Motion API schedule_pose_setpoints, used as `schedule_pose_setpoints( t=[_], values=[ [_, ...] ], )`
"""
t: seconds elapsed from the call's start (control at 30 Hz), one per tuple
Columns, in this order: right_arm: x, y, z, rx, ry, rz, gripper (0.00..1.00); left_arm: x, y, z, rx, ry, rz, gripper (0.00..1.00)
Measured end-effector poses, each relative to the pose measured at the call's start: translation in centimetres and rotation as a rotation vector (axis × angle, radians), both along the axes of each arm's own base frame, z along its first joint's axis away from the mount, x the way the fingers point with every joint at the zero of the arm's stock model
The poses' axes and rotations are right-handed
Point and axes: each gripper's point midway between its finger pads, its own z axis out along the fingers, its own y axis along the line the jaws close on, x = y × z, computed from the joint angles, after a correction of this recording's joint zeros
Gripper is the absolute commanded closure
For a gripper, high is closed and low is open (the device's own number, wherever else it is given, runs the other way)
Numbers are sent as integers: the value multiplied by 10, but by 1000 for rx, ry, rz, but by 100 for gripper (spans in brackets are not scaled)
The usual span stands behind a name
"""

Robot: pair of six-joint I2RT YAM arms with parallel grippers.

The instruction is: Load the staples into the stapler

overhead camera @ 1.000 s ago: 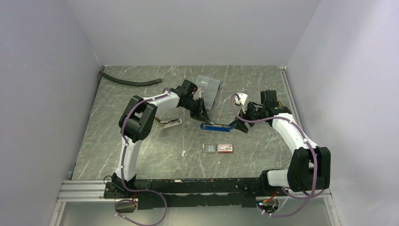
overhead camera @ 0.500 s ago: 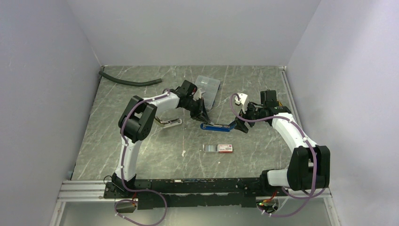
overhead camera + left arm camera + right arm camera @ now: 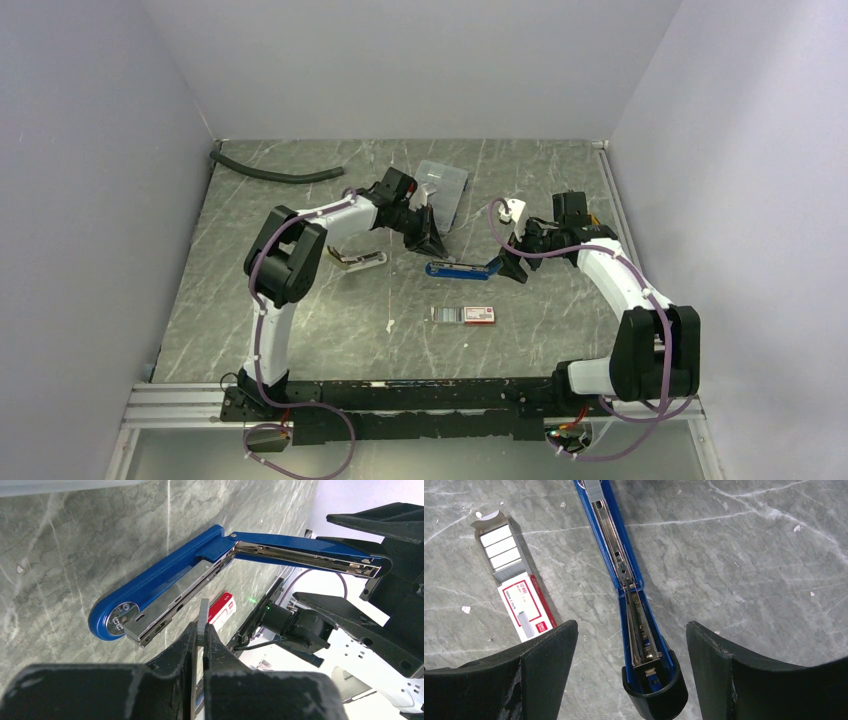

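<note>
The blue stapler (image 3: 455, 268) lies opened on the table, its metal magazine (image 3: 175, 597) facing up and its lid (image 3: 305, 555) angled upward. My left gripper (image 3: 201, 630) is shut on a thin grey strip of staples (image 3: 203, 617), held on edge just short of the magazine's front end. My right gripper (image 3: 630, 630) stands open, its fingers (image 3: 549, 650) wide on both sides of the lid's black end cap (image 3: 655, 690) without touching it. The white box with a red end (image 3: 526, 610) lies nearby, more staples (image 3: 500, 547) showing in its pulled-out tray.
A clear compartment case (image 3: 443, 185) sits just behind my left gripper (image 3: 428, 240). A black hose (image 3: 275, 172) lies at the back left. A small silvery tool (image 3: 358, 261) rests under the left forearm. A white scrap (image 3: 390, 325) lies near the middle front.
My left arm has drawn back slightly, shifting the gripper with its staple strip a little farther from the stapler. The right arm and stapler have not moved.
</note>
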Motion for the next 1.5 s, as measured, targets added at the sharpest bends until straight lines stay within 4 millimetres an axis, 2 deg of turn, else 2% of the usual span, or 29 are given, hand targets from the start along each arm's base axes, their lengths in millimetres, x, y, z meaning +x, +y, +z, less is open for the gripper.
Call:
schedule_pose_setpoints(
  t=[0.7, 1.5],
  values=[
    [-3, -1, -6, -4, 26, 4, 17, -5, 4, -5, 28, 31, 1, 96],
    [-6, -2, -8, -5, 41, 3, 16, 2, 3, -12, 46, 18, 3, 96]
  ],
)
